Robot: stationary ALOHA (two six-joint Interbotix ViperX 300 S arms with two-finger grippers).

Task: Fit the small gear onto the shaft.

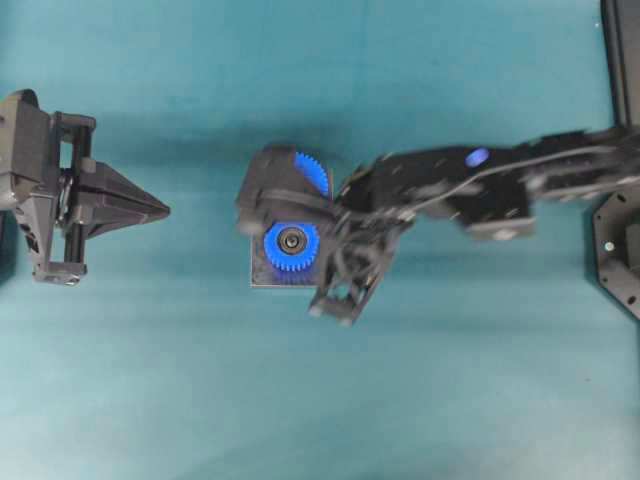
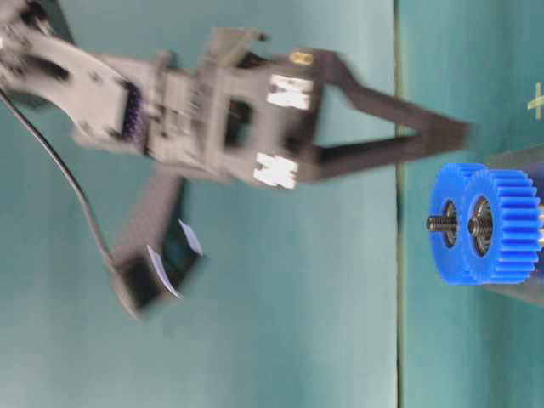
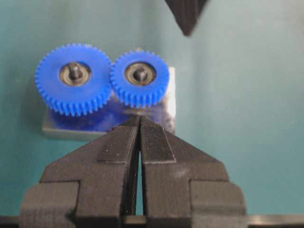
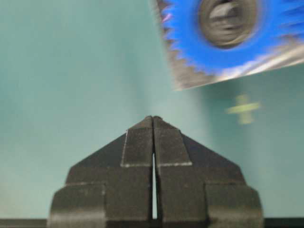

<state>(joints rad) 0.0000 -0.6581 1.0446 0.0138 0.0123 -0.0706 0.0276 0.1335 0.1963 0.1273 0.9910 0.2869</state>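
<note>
Two gears sit meshed on the plate: small gear already down on the shaft, just beside the large gear. Right gripper empty, fingers pressed together, hanging close over the plate. Left gripper fingers also pressed together, well off to the left of the plate, holding nothing. Risk: the blurred right arm could clip the small gear or nudge the plate on the worktop, lifting the gear off or unmeshing teeth.
</note>
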